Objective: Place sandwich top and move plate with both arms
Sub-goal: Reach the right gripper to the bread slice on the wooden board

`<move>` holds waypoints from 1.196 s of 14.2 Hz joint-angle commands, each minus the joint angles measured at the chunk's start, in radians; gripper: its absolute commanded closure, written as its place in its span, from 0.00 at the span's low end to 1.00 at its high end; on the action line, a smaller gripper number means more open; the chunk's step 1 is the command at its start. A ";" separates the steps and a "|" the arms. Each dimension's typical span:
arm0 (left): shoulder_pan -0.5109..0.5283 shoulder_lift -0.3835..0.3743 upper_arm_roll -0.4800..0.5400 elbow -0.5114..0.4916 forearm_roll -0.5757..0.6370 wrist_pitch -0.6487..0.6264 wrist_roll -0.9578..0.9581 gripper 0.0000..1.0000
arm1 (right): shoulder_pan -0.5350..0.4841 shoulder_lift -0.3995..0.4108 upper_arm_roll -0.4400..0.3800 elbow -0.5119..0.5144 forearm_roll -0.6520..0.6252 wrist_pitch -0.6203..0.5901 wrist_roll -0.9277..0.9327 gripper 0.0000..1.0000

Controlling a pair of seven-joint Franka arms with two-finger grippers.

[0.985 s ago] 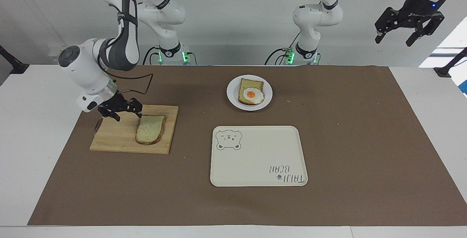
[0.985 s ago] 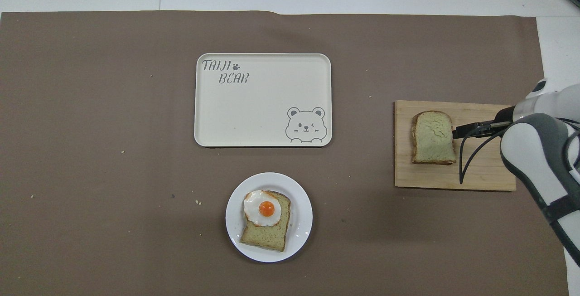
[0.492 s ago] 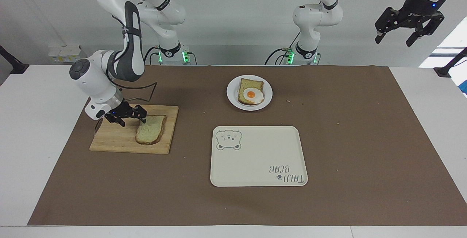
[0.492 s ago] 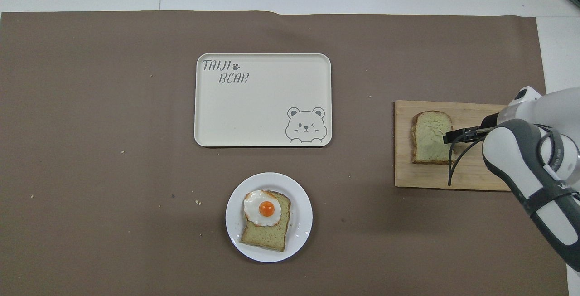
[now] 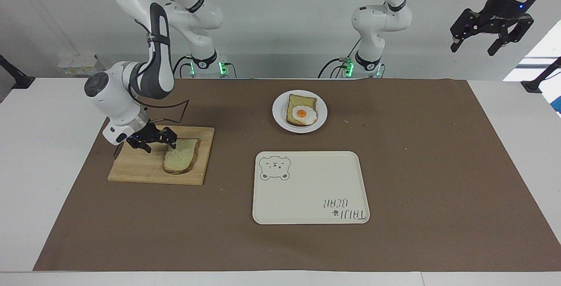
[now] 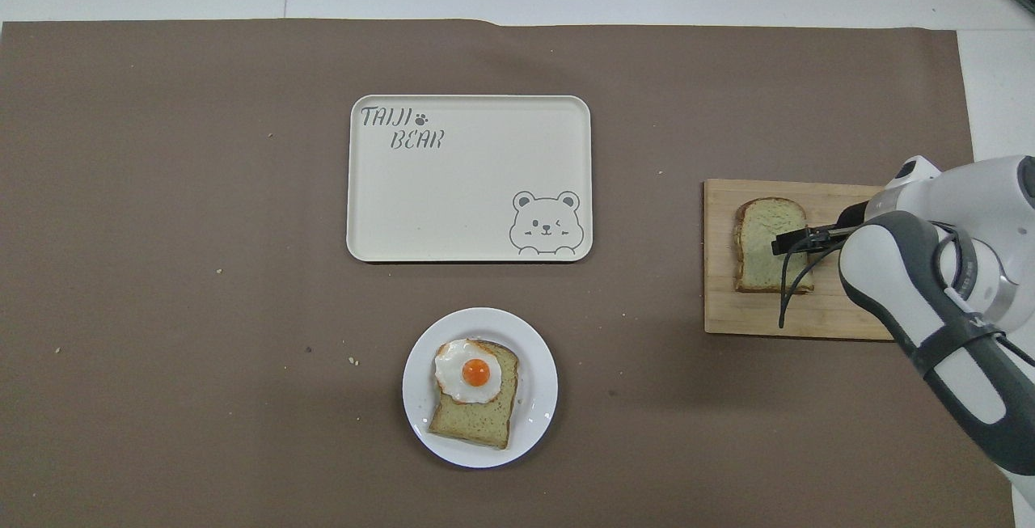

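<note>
The sandwich top [image 5: 180, 155], pale bread with brown crust, lies flat on a wooden board [image 5: 144, 167] toward the right arm's end of the desk. The right gripper [image 5: 158, 142], fingers spread, sits at its edge. The left gripper [image 5: 490, 36] waits raised, spread open.

Right gripper lowered at the bread

Across the earlier frames the right arm [image 5: 131, 80] came down, lowering the right gripper [image 5: 151, 139] at the edge of the bread [image 5: 180, 155]. In the overhead view the fingertips [image 6: 783, 246], formerly just beside the slice, now overlap its surface, and the arm covers more of the board's end. In the facing view the gripper sits lower and closer to the slice.
</note>
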 commanded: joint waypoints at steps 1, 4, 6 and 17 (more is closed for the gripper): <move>0.005 -0.027 -0.001 -0.032 -0.008 -0.003 -0.011 0.00 | -0.006 0.004 0.002 -0.010 0.036 0.022 -0.042 0.05; 0.005 -0.027 -0.001 -0.032 -0.008 -0.003 -0.011 0.00 | -0.005 0.004 0.002 -0.012 0.049 0.022 -0.042 0.37; 0.005 -0.027 -0.001 -0.032 -0.008 -0.003 -0.011 0.00 | -0.005 0.009 0.001 -0.012 0.069 0.021 -0.040 0.71; 0.005 -0.027 -0.001 -0.032 -0.008 -0.003 -0.011 0.00 | 0.000 0.003 0.002 0.025 0.089 -0.016 0.047 1.00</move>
